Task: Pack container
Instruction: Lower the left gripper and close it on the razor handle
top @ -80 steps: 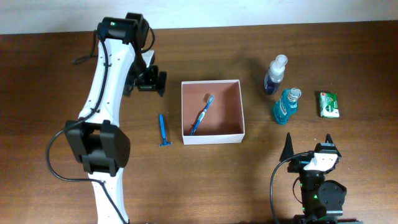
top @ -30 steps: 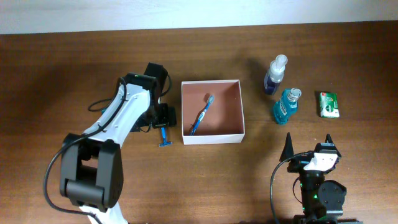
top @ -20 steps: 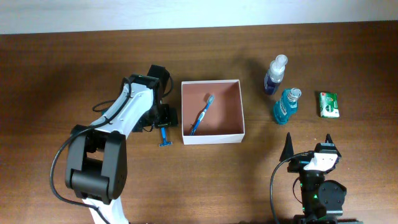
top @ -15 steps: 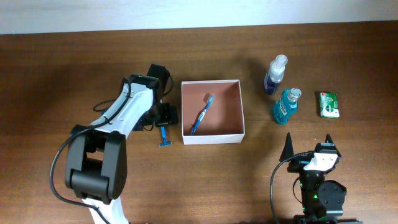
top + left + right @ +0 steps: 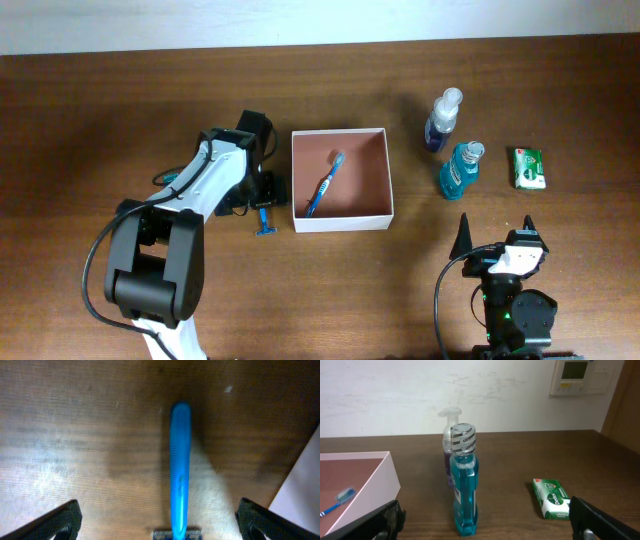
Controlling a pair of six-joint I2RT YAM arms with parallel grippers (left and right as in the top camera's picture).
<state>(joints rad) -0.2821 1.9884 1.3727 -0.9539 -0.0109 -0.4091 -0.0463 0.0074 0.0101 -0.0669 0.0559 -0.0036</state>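
A: Where is the container (image 5: 342,223)?
B: Mid-table, with a blue toothbrush (image 5: 322,187) lying inside.
A: And the claws?
B: The left gripper (image 5: 160,522) stands wide over the blue razor (image 5: 180,475), just left of the container. The right gripper (image 5: 496,225) is wide too, holding nothing, near the mouthwash bottle (image 5: 460,170).

Overhead: your left gripper (image 5: 262,190) covers the upper razor (image 5: 265,224) handle, so you can't tell whether it's touching. Left wrist: the razor head runs off the bottom edge, the fingers (image 5: 60,520) show only as tips in the corners, and the container (image 5: 305,485) is just a white sliver at right. Right wrist: the spray bottle (image 5: 451,414) is mostly behind the mouthwash (image 5: 463,485), and the left edge cuts the toothbrush (image 5: 340,496). Both arm bases are cropped overhead.
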